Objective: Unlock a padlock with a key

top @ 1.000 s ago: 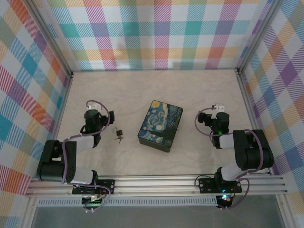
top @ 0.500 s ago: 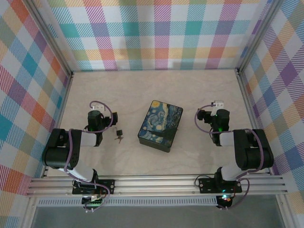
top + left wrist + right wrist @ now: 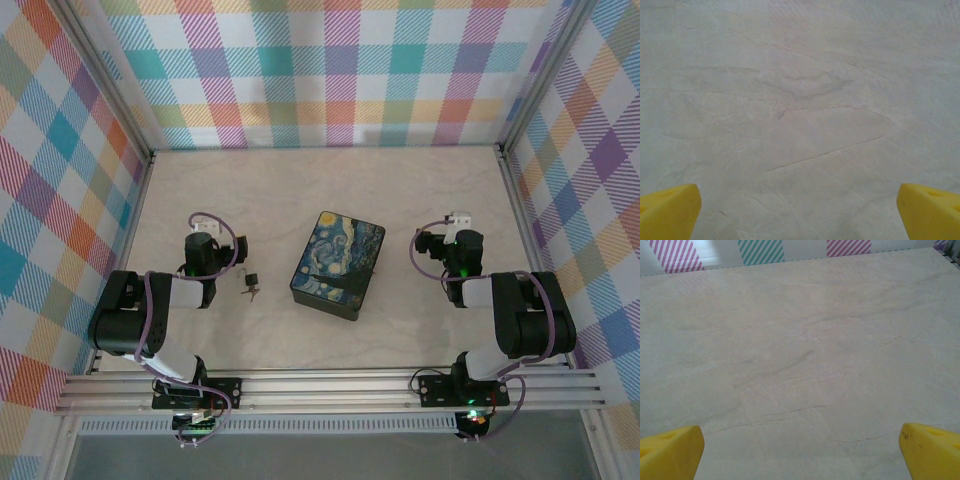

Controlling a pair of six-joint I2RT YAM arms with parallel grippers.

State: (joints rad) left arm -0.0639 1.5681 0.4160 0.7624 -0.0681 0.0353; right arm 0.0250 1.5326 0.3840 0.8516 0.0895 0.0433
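1 padlock (image 3: pixel 252 279) right of L gripper (image 3: pixel 800 212)

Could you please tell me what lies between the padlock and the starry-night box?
Only bare table lies between the padlock and the box, as the top external view shows.

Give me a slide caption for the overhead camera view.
Padlock and key lie together on the table between left arm and starry box.
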